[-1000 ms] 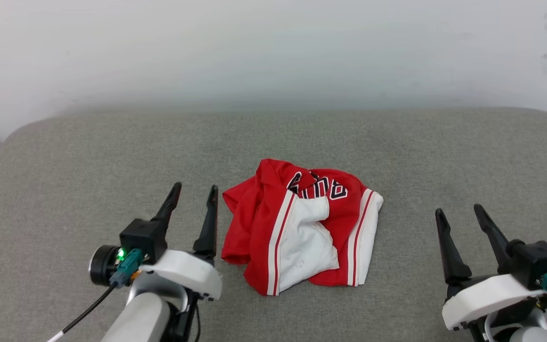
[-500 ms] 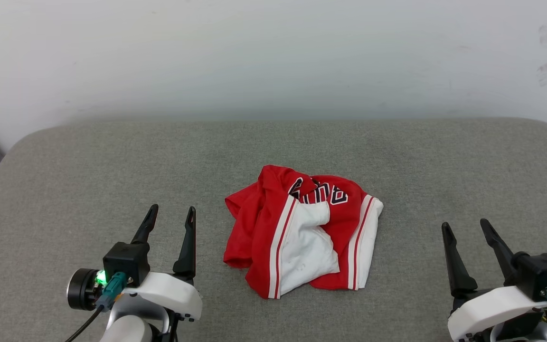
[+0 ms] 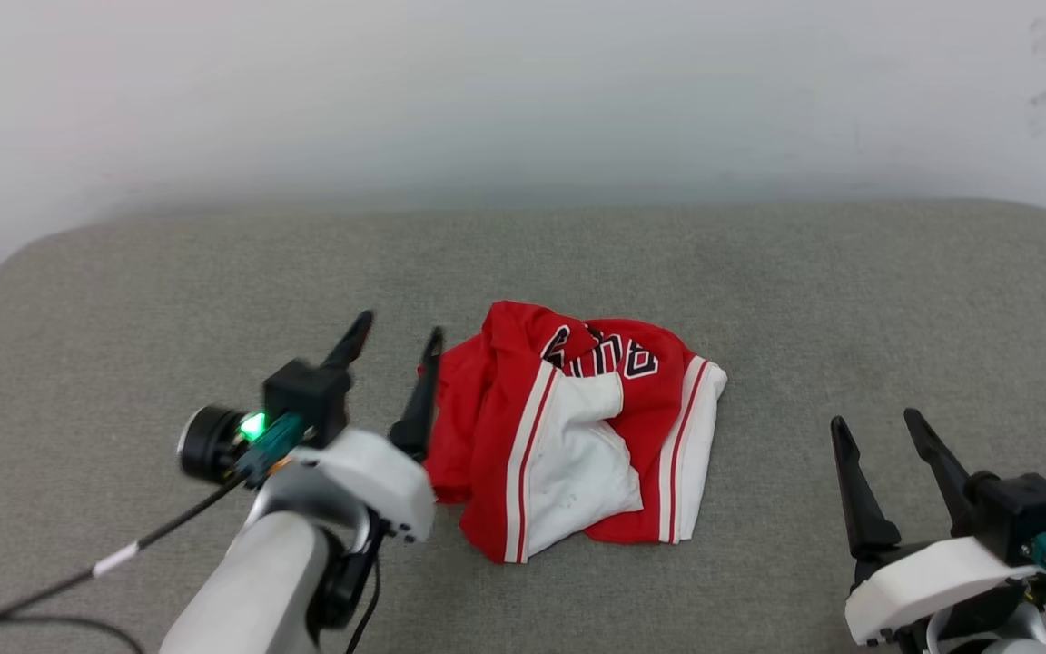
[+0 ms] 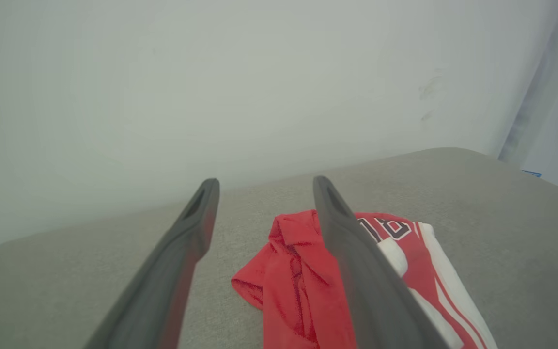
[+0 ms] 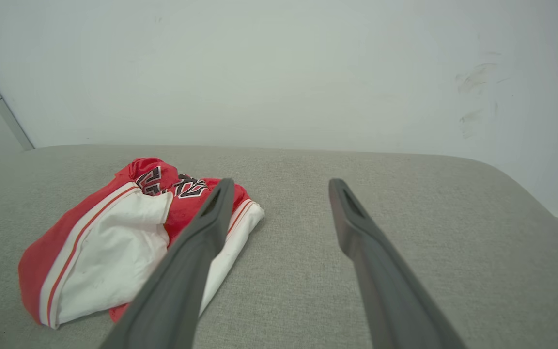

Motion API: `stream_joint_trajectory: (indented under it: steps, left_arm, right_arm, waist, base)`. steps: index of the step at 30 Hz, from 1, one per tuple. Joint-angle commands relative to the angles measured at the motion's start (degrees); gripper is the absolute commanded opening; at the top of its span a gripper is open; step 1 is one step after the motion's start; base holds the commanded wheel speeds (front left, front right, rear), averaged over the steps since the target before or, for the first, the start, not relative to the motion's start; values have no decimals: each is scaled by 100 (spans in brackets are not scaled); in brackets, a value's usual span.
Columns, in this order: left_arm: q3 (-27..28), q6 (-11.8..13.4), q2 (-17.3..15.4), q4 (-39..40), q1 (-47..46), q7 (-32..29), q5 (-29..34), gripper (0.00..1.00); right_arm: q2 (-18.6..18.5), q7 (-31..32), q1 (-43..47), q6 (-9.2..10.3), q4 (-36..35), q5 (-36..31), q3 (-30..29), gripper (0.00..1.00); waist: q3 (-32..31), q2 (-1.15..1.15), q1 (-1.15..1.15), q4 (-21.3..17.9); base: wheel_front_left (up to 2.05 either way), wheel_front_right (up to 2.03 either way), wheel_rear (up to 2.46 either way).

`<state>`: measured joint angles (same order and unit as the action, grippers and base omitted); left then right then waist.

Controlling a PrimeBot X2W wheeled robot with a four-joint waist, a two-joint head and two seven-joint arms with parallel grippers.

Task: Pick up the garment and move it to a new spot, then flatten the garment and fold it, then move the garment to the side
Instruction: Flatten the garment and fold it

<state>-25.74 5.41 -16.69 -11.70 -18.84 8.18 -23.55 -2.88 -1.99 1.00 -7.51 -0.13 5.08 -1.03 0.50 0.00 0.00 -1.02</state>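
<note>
Your left gripper [image 3: 399, 327], jaws spread, sits just beside the 9 o'clock edge of the crumpled red jersey [image 3: 577, 436]. Your right gripper [image 3: 875, 419], also spread, hangs well apart at 4 o'clock.

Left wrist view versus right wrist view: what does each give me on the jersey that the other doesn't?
Left wrist view: the jersey's bunched all-red edge, close ahead of the open left gripper. Right wrist view: the white panel's full spread with striped trim, off beside the open right gripper. Both: crumpled jersey, black lettering, grey cushion, nothing gripped.
</note>
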Motion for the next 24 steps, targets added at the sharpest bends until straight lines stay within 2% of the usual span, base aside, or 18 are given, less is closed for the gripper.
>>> stream_joint_trajectory:
  steps: [1, 7, 8, 10, 11, 14, 18, 24]
  left_arm:
    - [-188, -164, 72, -55, -317, -325, 37, 100]
    - [-743, -651, 340, -366, -986, -1280, -39, 100]
    - [-743, -651, 340, -366, -986, -1280, -39, 100]
    - [-1022, -891, 436, -610, -1181, -1822, -116, 100]
    - [-1022, -891, 436, -610, -1181, -1822, -116, 100]
    - [-1312, -1101, 503, -809, -1340, -2318, -254, 100]
    - [-1630, -1242, 445, -1124, -1477, -3040, -564, 100]
    - [-2011, -1286, 285, -1462, -1662, -3944, -1030, 100]
  right_arm:
    - [1, -7, -147, 3, -40, -29, 28, 100]
    - [1, -64, -346, 4, -21, -21, 82, 100]
    - [1, -64, -346, 4, -21, -21, 82, 100]
    - [1, -106, -438, 3, 13, 1, 112, 100]
    - [1, -106, -438, 3, 13, 1, 112, 100]
    - [1, -151, -505, 3, 74, 31, 134, 100]
    - [1, -222, -607, 4, 153, 69, 179, 100]
    - [1, -316, -718, 4, 298, 119, 250, 100]
  waist:
    - [156, 0, 0, -92]
    - [518, 0, 0, -307]
    - [518, 0, 0, -307]
    - [699, 0, 0, -420]
    - [699, 0, 0, -420]
    - [847, 0, 0, -508]
    - [1006, 0, 0, -619]
    - [1131, 0, 0, -745]
  base:
    - [0, 0, 0]
    - [0, 0, 0]
    - [0, 0, 0]
    - [0, 0, 0]
    - [0, 0, 0]
    - [0, 0, 0]
    - [0, 0, 0]
    - [0, 0, 0]
